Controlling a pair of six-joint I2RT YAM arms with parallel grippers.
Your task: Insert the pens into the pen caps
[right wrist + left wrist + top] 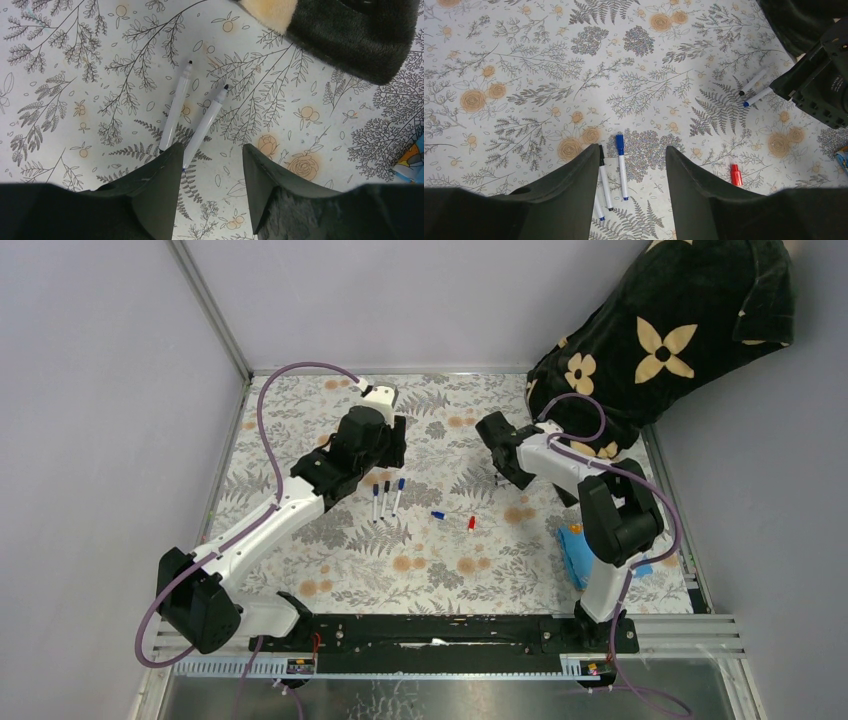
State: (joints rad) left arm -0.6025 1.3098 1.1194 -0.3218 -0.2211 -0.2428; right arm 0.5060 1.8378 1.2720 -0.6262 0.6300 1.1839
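Two uncapped white pens lie side by side on the floral mat, one (pixel 175 107) to the left of the other (pixel 206 122), dark tips pointing away. My right gripper (pixel 212 147) hovers open just short of their near ends, nothing between its fingers. Three capped pens lie in a row under my left gripper (pixel 631 149), which is open and empty: a blue-capped one (pixel 622 167), a black-capped one (pixel 604 177), and a third (pixel 598 211) mostly hidden by the left finger. A loose red cap (pixel 736 175) and a loose blue cap (pixel 437 514) lie between the arms.
A dark fabric mass with cream flowers (pixel 670 330) overhangs the mat's back right corner, close to the right arm. A blue cloth (pixel 575 552) lies at the right edge by the right arm's base. Grey walls enclose the mat at the left and the back.
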